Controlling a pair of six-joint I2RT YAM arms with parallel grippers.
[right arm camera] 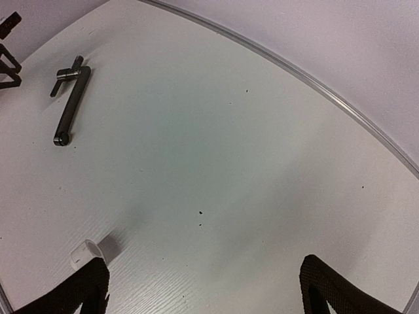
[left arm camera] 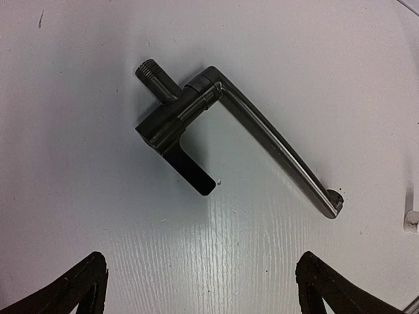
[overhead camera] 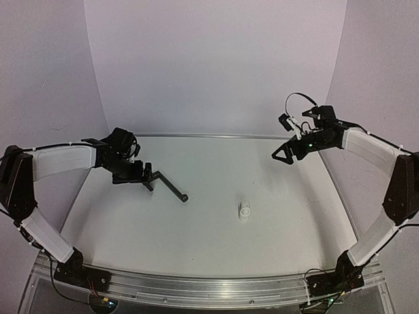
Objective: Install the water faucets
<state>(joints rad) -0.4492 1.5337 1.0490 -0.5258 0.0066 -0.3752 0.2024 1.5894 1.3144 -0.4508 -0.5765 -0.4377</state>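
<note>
left gripper [overhead camera: 148, 178]: fingers spread wide, holding nothing, hovering at the black pipe [left arm camera: 262, 131] | black pipe: flat on the table [overhead camera: 216, 163], left of centre | white fitting [overhead camera: 244, 210]: near table centre, apart from the pipe | right gripper [overhead camera: 283, 156]: spread wide, empty, at far right
</note>
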